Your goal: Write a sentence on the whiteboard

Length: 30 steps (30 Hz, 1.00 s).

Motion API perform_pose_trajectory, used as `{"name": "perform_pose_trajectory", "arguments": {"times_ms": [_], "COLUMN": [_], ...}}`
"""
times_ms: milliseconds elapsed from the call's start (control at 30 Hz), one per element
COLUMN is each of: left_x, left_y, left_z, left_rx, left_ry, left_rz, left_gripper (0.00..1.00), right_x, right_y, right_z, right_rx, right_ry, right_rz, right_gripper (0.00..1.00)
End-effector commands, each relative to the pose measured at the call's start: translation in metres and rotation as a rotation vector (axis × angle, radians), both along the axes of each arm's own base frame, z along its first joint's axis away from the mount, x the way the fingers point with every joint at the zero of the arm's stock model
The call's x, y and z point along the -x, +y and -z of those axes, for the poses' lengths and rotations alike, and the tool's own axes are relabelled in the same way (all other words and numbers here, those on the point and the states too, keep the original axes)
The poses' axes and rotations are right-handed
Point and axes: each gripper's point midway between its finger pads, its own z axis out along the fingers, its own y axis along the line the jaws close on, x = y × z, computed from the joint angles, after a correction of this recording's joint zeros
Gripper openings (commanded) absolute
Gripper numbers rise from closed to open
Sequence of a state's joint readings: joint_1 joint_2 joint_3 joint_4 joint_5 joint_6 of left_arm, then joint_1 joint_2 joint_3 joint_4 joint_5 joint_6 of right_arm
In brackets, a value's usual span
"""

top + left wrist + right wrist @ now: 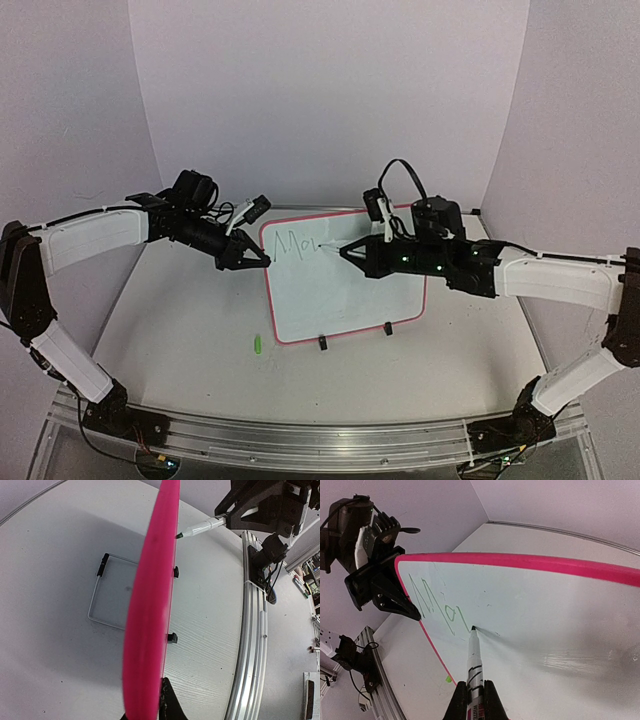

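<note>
Whiteboard [345, 300] propped mid-table [170, 320]. L claw [260, 260] clamped on its upper-left frame edge. R claw [349, 251] grips marker [474, 655], tip touching board just right of sentence [298, 245], few green letters so far. Small green item [256, 344] on table nr lower-left corner.

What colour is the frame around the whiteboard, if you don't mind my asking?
The whiteboard frame is bright pink-red, clearest in the right wrist view.

- The table [180, 330] is white with a faint wood grain and lies beneath both grippers.
- The back wall [330, 90] is a plain pale lilac panel beyond both sets of fingertips.
- The left wall [60, 110] stands outboard of the left gripper [262, 260].
- The right wall [585, 110] stands outboard of the right gripper [347, 251].
- The aluminium rail [300, 440] runs along the table's near edge, behind both grippers.
- The light is even and diffuse, and the shadows on the table are soft.
</note>
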<state>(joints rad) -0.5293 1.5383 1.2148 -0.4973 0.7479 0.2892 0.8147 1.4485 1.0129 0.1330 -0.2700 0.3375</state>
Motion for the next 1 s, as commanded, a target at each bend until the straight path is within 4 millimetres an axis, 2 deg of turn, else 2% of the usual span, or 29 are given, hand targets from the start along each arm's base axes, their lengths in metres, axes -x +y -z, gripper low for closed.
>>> {"name": "perform_pose_trajectory", "arguments": {"times_ms": [0,433,700,800,967], "left_x": [-0.007,-0.007,-0.007,-0.007,-0.007], "left_y": [0.007,0.008,0.007,0.007,0.007], "left_z": [0.003,0.003,0.004,0.004,0.006], "left_rx": [-0.039,-0.039,-0.041,-0.041,-0.042], "left_ry": [-0.059,-0.061,-0.061,-0.06,-0.055], "left_rz": [-0.022,-0.021,-0.022,-0.022,-0.021], "left_gripper": [0.0,0.0,0.0,0.0,0.0], "right_x": [-0.011,-0.012,0.008,0.011,0.009], "right_y": [-0.008,-0.008,-0.011,-0.013,-0.01], "right_z": [-0.039,-0.042,-0.057,-0.054,-0.034], "right_rx": [-0.039,-0.049,-0.098,-0.1,-0.077], "right_ry": [-0.094,-0.104,-0.118,-0.103,-0.06], "right_rz": [0.064,0.068,0.0,-0.002,0.002], "right_gripper": [0.0,0.0,0.0,0.0,0.0]}}
